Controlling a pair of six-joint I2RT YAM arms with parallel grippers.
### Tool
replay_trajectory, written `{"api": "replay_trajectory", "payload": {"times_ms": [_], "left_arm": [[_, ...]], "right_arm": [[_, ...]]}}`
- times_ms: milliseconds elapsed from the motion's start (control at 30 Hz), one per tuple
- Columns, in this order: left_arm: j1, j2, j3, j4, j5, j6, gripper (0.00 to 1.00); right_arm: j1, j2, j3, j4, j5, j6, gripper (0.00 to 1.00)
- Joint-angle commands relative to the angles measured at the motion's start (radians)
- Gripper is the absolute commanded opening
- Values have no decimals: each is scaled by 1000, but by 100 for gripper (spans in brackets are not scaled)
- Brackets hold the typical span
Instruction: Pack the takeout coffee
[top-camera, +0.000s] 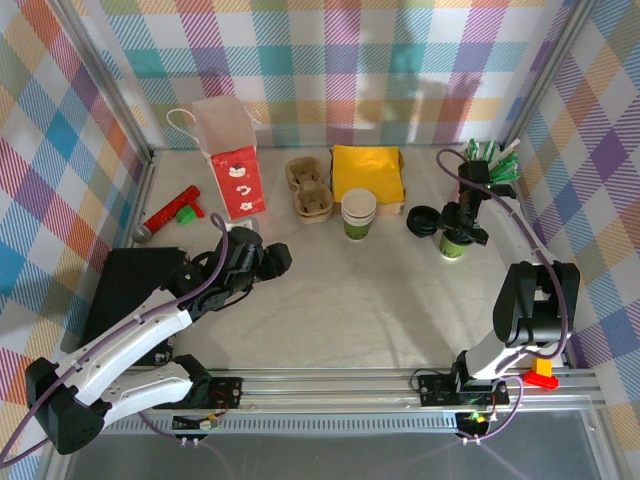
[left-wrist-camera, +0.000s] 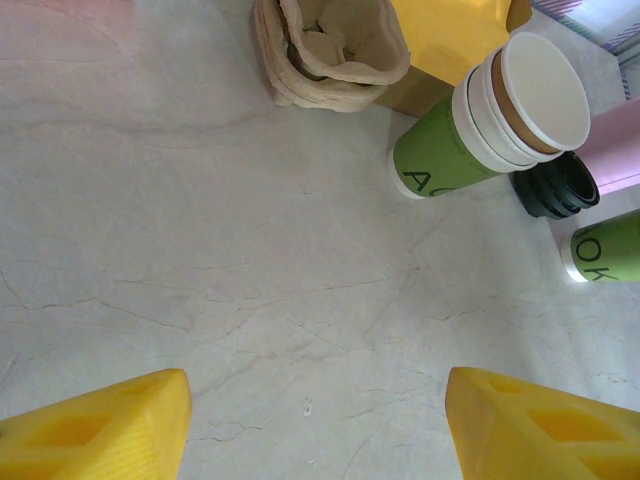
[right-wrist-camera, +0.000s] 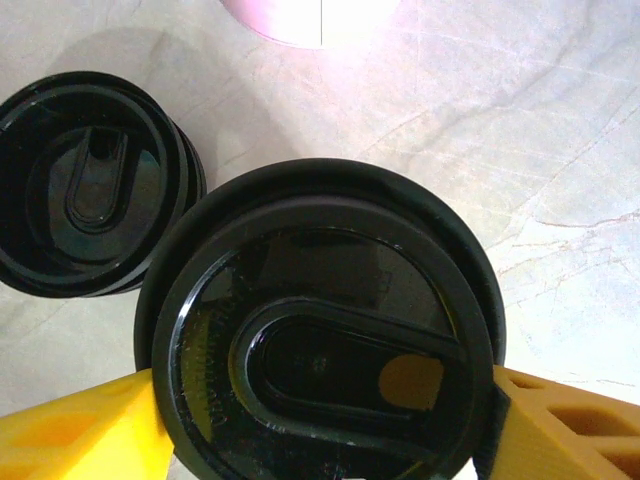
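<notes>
1. Currently, the takeout coffee (top-camera: 454, 245) is standing upright on the table (top-camera: 380, 290) at its right rear, with its black lid already sitting on it, so the cup itself is looking ready to go.
2. Just beside it, a stack of loose black lids (right-wrist-camera: 90, 190) is sitting to its left, and a stack of lidless cups (top-camera: 358, 212) is standing further left, well apart from it.
3. Over the coffee, the right gripper (top-camera: 460, 218) is coming at it from above. In the right wrist view its yellow fingers (right-wrist-camera: 75, 435) are lying against both sides of the cup just under the lid rim, so I am judging that the claw is pinching the cup.
4. Nothing in the overhead view is suggesting that the cup is lifting off the table yet.
5. Meanwhile the left gripper (left-wrist-camera: 320, 430) is hovering high over bare table on the left side, with its claw spread wide and holding nothing.
6. As for packing, the paper bag (top-camera: 230, 160) is standing at the rear left and the pulp cup carriers (top-camera: 310, 190) are lying just right of it. The coffee is sitting in neither.
7. So the task is only beginning: the grasp is looking made, while the lift, the carry across and the placing are all waiting to be done.
</notes>
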Motion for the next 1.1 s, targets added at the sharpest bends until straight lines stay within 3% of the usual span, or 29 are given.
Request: {"api": "replay_trajectory", "payload": {"times_ms": [0, 333, 667, 867, 1067], "left_arm": [[17, -20, 18, -18, -11, 6, 68], [17, -20, 24, -20, -9, 8, 68], [18, -15, 35, -21, -10, 12, 68], [18, 7, 66, -23, -23, 28, 68], [24, 84, 129, -18, -43, 60, 68]], "right_arm": [[-9, 19, 35, -19, -18, -12, 76], [-10, -18, 89, -72, -24, -22, 88], [-11, -97, 165, -156, -63, -32, 89], [-12, -225, 169, -153, -233, -44, 89], [-11, -415, 4, 63, -625, -23, 87]]}}
